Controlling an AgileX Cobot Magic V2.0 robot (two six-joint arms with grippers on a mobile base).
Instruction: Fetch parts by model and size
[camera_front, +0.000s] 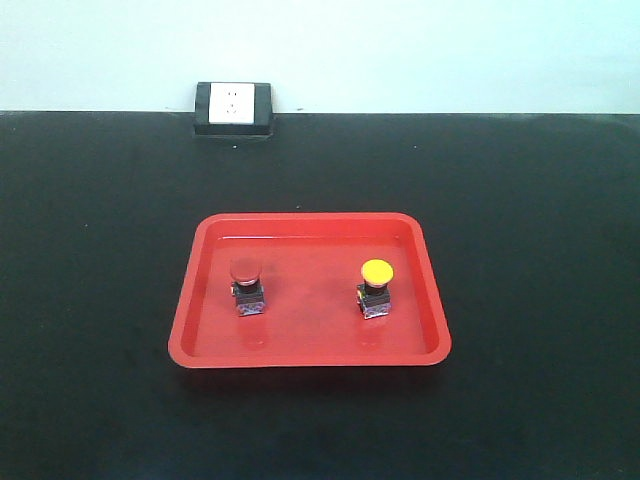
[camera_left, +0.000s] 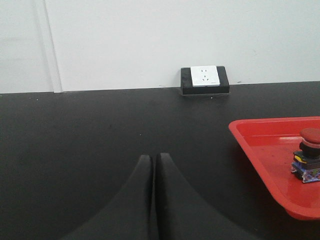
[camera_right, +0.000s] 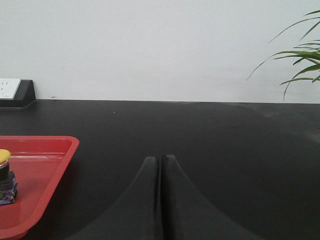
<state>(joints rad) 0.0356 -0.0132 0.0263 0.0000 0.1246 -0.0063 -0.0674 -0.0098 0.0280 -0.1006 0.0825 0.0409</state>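
The left gripper (camera_left: 153, 159) and right gripper (camera_right: 161, 160) have their fingers pressed together and hold nothing, each beside the red tray (camera_front: 310, 354). Inside the tray stand 2 switches, the red switch (camera_front: 247, 285) and the yellow switch (camera_front: 376, 287), well apart.

tray (camera_front: 310, 355) red | switch caps: red (camera_front: 245, 270), yellow (camera_front: 376, 271) | table (camera_front: 100, 250) black

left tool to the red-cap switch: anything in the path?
Nothing visible. The left tool sits shut over bare black table, left of the red tray. Only the tray's low rim lies between it and the red-cap switch, which stands upright in the tray, apart from the yellow-cap switch.
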